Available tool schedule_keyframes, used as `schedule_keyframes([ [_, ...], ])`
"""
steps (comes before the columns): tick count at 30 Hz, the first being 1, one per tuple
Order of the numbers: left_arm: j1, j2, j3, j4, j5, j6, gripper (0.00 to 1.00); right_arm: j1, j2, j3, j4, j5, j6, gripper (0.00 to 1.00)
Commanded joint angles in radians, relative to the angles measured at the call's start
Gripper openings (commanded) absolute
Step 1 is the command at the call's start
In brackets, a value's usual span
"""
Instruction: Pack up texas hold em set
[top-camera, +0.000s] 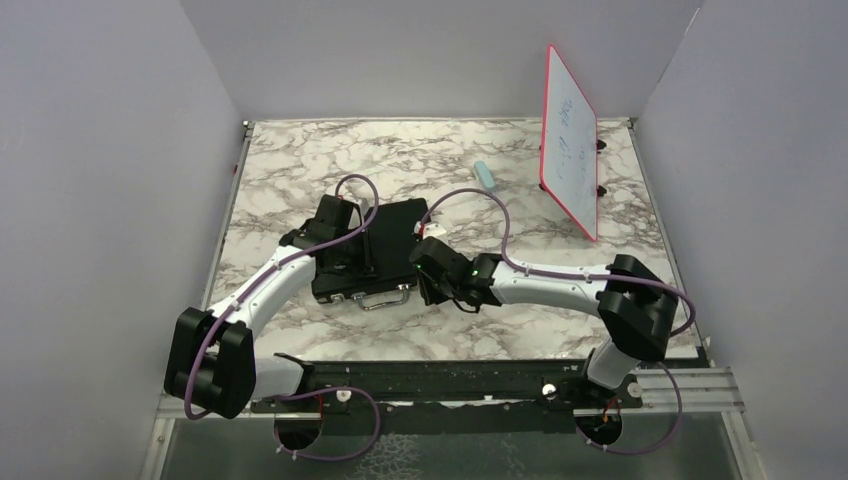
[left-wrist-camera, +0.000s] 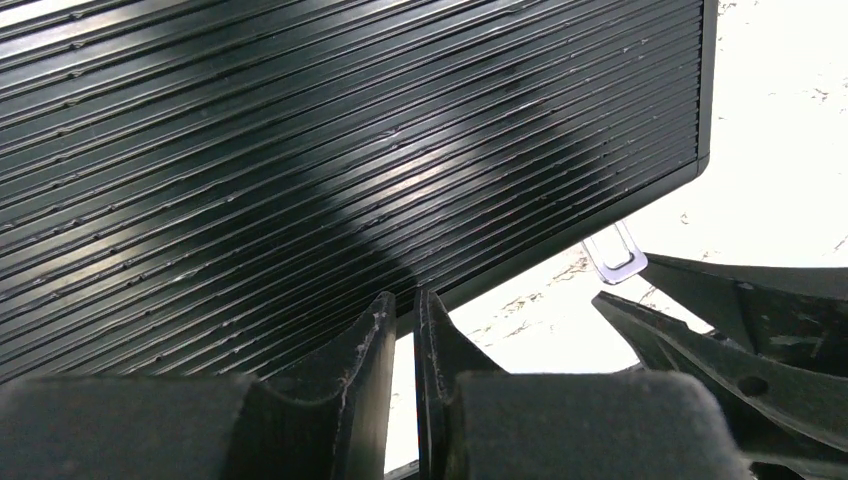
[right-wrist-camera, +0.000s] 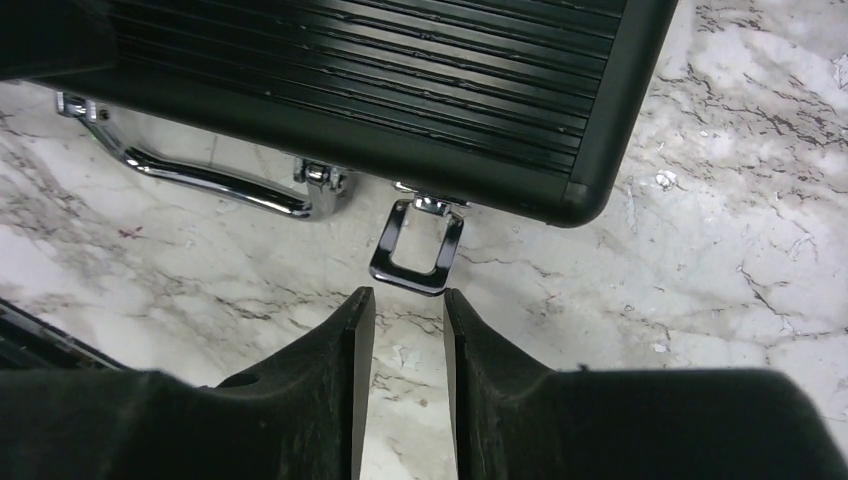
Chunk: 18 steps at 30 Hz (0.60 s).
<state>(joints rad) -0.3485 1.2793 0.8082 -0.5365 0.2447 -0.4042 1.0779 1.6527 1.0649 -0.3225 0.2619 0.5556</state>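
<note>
Top external view: the small black ribbed briefcase (top-camera: 393, 232) with silver fittings lies flat and closed on the marbled tabletop (top-camera: 300, 160), with both arms bent over it. The left tool (left-wrist-camera: 403, 300), pinched almost together on nothing, sits over the lid close to its front edge. The right tool (right-wrist-camera: 408, 298), parted a little and empty, points at the silver loop latch (right-wrist-camera: 418, 250) just ahead of its tips, which hangs unfastened. The chrome handle (right-wrist-camera: 220, 185) lies to that tool's left. The shell looks stiff and, if loaded with chips, probably heavy. The polished latch looks small and slippery, best taken across its lower bar, and the case by its handle.
</note>
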Motion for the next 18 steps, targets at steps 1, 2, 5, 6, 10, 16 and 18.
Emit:
schedule_keyframes([
  [1, -0.004, 0.042, -0.034, -0.044, -0.097, -0.004, 0.17, -0.005, 0.039, 0.037, 0.015, 0.043, -0.010, 0.32],
  [2, -0.005, 0.044, -0.036, -0.044, -0.101, -0.005, 0.17, -0.007, 0.044, 0.040, 0.014, 0.042, -0.012, 0.31],
  [5, -0.006, 0.049, -0.043, -0.044, -0.106, -0.009, 0.14, -0.011, 0.051, 0.059, 0.000, 0.029, -0.019, 0.30],
  [6, -0.008, 0.051, -0.044, -0.044, -0.108, -0.011, 0.14, -0.011, 0.045, 0.067, -0.008, 0.019, -0.024, 0.31],
  [10, -0.009, 0.056, -0.049, -0.045, -0.118, -0.014, 0.13, -0.010, -0.018, 0.077, -0.022, -0.026, -0.048, 0.45],
  [16, -0.010, 0.059, -0.049, -0.044, -0.118, -0.014, 0.13, -0.010, -0.063, 0.067, -0.014, 0.018, -0.044, 0.52],
  [18, -0.011, 0.059, -0.047, -0.044, -0.116, -0.014, 0.13, -0.011, -0.020, 0.103, -0.060, 0.038, -0.044, 0.42],
])
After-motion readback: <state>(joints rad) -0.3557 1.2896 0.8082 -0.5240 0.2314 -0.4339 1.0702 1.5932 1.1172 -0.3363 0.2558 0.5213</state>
